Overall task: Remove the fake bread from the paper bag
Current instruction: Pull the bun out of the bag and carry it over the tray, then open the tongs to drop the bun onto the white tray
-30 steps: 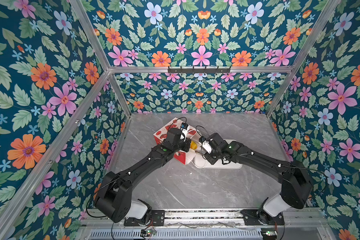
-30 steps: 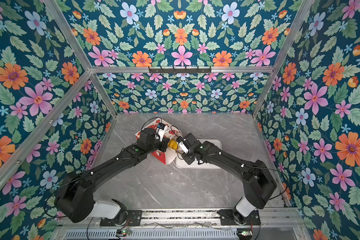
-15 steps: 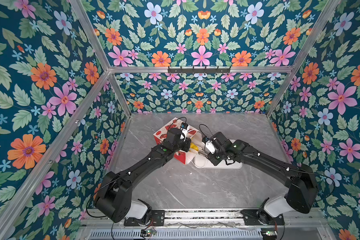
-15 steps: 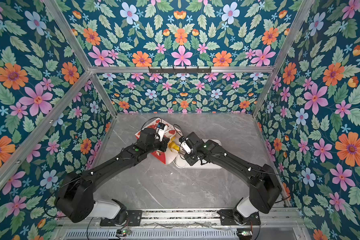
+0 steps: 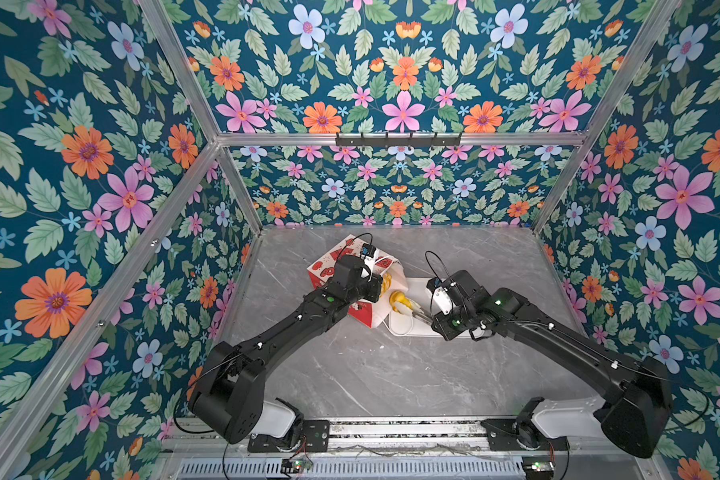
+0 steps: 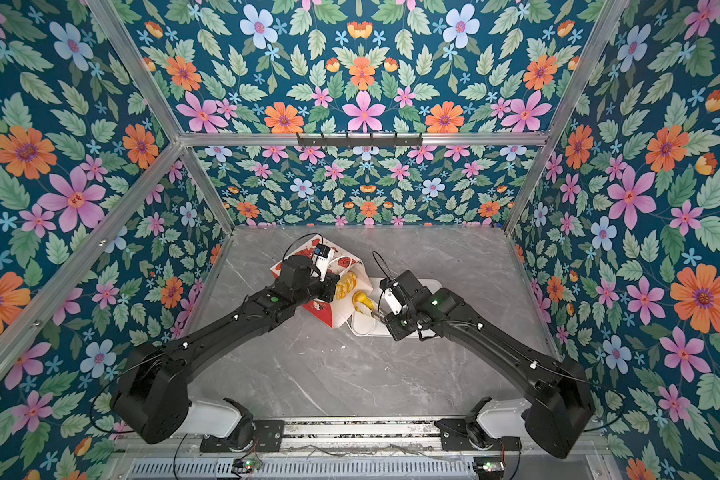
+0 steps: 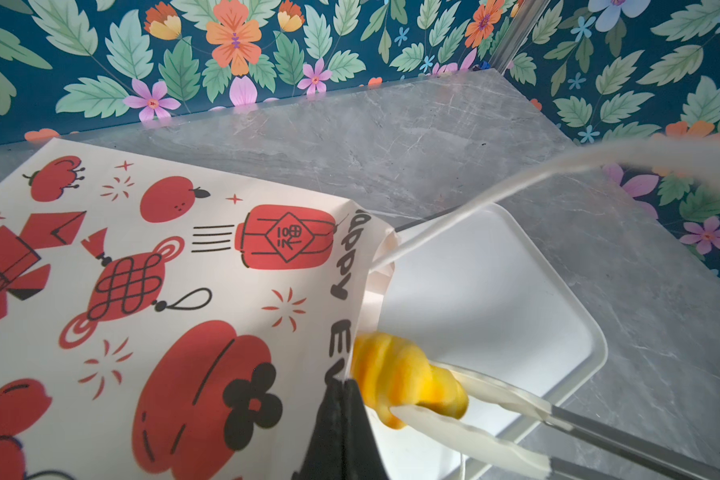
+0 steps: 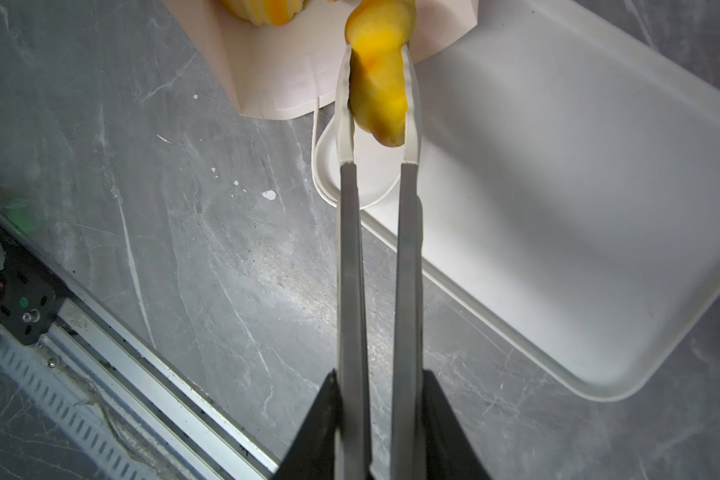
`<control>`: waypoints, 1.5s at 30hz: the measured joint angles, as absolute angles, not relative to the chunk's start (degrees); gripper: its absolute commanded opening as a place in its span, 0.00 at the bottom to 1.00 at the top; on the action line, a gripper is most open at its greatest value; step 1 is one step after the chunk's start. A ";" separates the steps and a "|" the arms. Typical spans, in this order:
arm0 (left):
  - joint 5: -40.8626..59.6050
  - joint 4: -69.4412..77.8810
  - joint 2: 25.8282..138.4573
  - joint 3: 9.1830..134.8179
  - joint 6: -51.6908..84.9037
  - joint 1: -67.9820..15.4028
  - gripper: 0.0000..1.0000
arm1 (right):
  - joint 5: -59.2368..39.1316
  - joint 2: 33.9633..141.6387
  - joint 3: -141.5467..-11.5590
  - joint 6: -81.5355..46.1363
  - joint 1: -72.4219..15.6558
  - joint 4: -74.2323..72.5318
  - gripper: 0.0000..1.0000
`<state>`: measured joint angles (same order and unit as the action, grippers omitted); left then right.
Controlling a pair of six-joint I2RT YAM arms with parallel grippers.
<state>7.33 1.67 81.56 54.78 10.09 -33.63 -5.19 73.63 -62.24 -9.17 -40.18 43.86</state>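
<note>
Here comes the first one! The right gripper (image 8: pixel 381 399) is clamped on a pair of tongs (image 8: pixel 350 270), and their white tips squeeze a yellow croissant (image 8: pixel 377 83) from both sides. It hangs right at the mouth of the bag (image 7: pixel 163 291), one end over the bag's white lower lip and the other just over the corner of the tray (image 8: pixel 558 208).

The bag lies on its side toward the far left of the tabletop (image 5: pixel 371 365), mouth facing the tray beside it. The left gripper (image 7: pixel 341 415) is pinched tight on the bag's rim, holding the opening up.

So where are we? Early, I'd say. The tray is bare except for a loop of cord handle (image 8: pixel 321 166) draped over its corner, so nothing has been set down. A second pastry (image 5: pixel 386 282) shows inside the mouth in both top views, and whether more sit deeper I cannot tell. The croissant has to clear the lip and land, then the rest must follow.
</note>
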 measured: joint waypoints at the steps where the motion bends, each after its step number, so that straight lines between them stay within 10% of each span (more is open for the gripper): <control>1: 7.31 1.67 81.56 54.85 10.09 -33.63 0.00 | -5.15 72.12 -61.43 -9.91 -40.14 43.88 0.25; 15: 6.87 1.87 81.54 54.92 10.28 -33.63 0.00 | -2.44 56.47 -50.06 -21.58 -27.40 46.17 0.25; 32: 6.90 2.09 81.54 54.87 10.28 -33.63 0.00 | -13.45 62.26 -46.57 -23.62 -12.95 36.97 0.26; 45: 7.31 2.94 82.26 54.87 10.31 -33.63 0.00 | -12.14 60.31 -45.04 -25.67 -9.93 40.49 0.43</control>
<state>7.31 2.94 82.26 54.87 10.31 -33.63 -12.14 60.31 -45.04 -25.67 -9.93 40.49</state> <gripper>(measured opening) 0.050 0.421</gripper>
